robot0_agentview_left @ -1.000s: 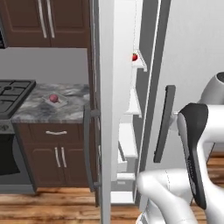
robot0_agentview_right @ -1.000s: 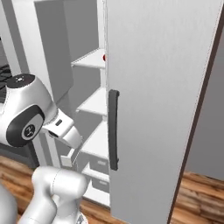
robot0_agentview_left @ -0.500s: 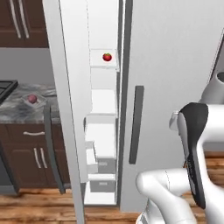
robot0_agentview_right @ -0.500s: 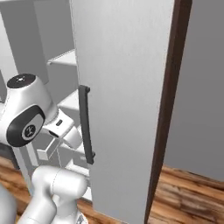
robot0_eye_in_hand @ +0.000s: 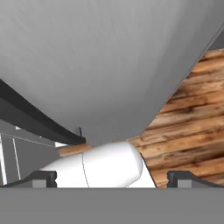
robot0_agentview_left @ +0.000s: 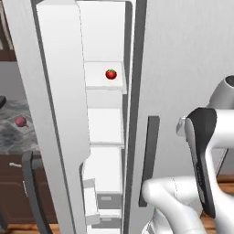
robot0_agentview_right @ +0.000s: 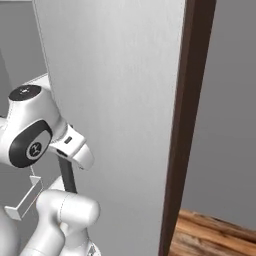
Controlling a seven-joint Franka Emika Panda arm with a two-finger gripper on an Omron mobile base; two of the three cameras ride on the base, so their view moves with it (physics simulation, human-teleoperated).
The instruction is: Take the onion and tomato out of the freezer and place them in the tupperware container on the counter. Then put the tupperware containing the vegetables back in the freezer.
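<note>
The freezer (robot0_agentview_left: 109, 55) stands open with the tomato (robot0_agentview_left: 110, 74) on its shelf and the onion (robot0_agentview_left: 20, 121) out on the counter (robot0_agentview_left: 11, 137), while the empty gripper (robot0_eye_in_hand: 112, 179), jaws spread wide, has most of the job left.
</note>
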